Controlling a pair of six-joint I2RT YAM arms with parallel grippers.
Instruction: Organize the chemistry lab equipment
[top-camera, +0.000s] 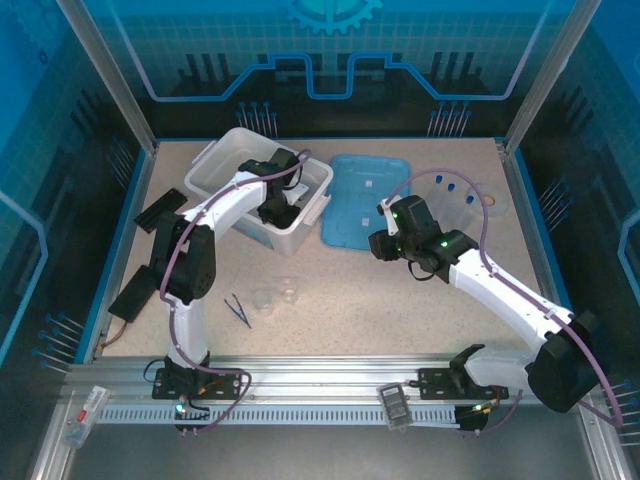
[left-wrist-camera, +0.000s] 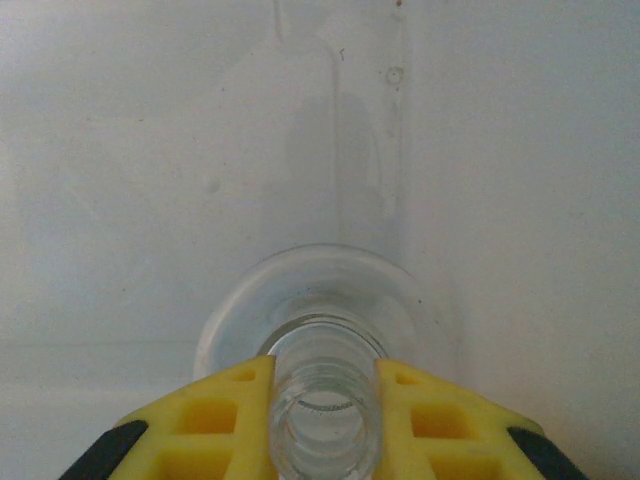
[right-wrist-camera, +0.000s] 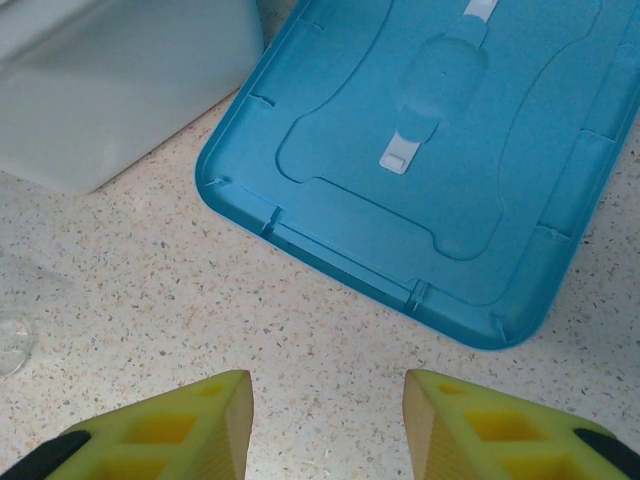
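Left gripper (left-wrist-camera: 322, 395) is inside the white bin (top-camera: 215, 160), walls close around it. Its jaws pinch a narrow piece of clear glassware (left-wrist-camera: 325, 335), seemingly just above the floor.

Left on the counter (top-camera: 400, 300): two beakers (top-camera: 277, 295), tweezers (top-camera: 238, 310), capped tubes (top-camera: 452, 187), dish (top-camera: 490, 200).

Right gripper (right-wrist-camera: 327, 405) has jaws spread and empty, near the blue lid (right-wrist-camera: 450, 150), with open counter below.

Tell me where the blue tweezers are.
In the top external view, the blue tweezers lie flat on the table, left of centre toward the near edge, just left of a small clear beaker.
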